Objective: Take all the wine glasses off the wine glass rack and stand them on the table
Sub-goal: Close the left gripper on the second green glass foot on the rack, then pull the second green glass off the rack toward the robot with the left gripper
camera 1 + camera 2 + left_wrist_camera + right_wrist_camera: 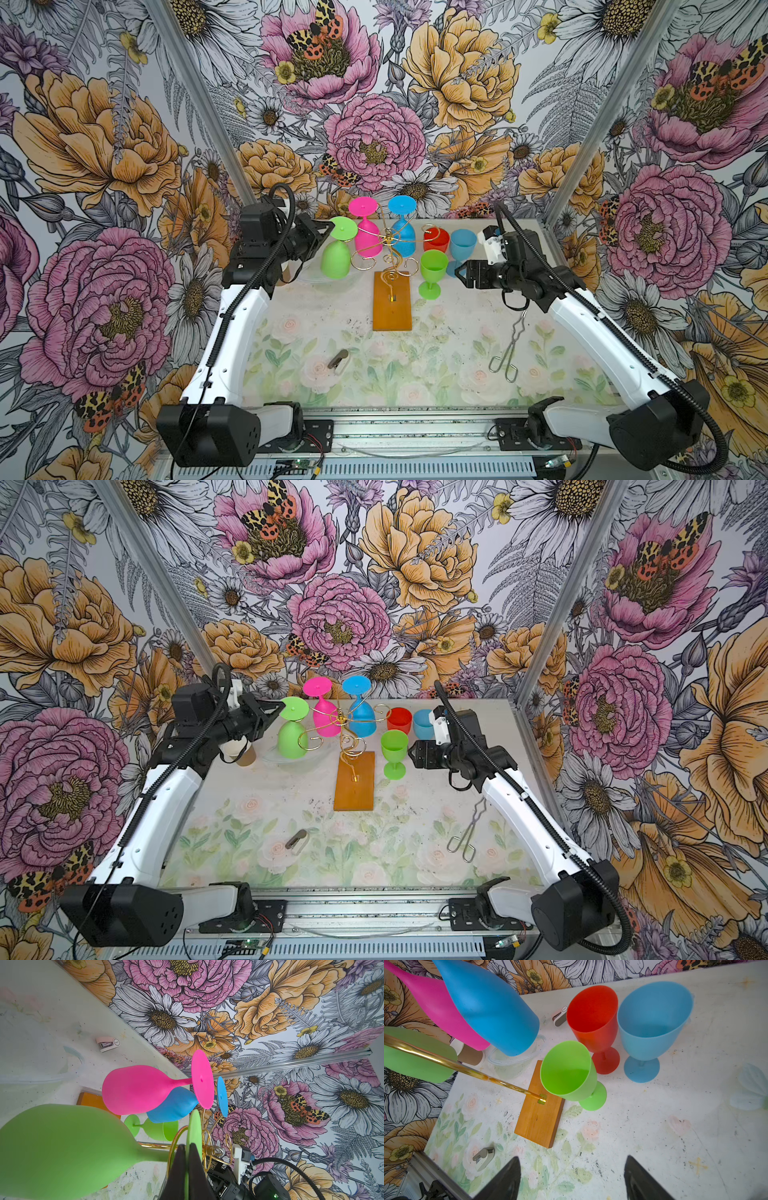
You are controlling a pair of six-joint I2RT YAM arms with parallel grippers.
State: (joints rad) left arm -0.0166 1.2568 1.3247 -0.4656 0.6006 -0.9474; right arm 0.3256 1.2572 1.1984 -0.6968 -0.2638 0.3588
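Observation:
The gold wire wine glass rack (388, 245) stands mid-table on its orange wooden base (392, 303) (354, 785) (539, 1120). A green wine glass (336, 259) (293, 741) (62, 1147) hangs upside down on its left arm. My left gripper (330, 227) (281, 706) (188, 1146) is shut on the edge of that glass's foot disc (194, 1128). A pink glass (365, 235) and a blue glass (403, 239) hang behind it. My right gripper (457, 272) (410, 754) (573, 1159) hovers open to the right of the rack, holding nothing.
Upright green (432, 272), red (436, 240) and light blue (462, 247) glasses stand right of the rack. A clear bowl (328, 279) and a paper cup (245, 756) sit under the left gripper. Metal tongs (507, 353) and a small stapler (338, 359) lie nearer the front.

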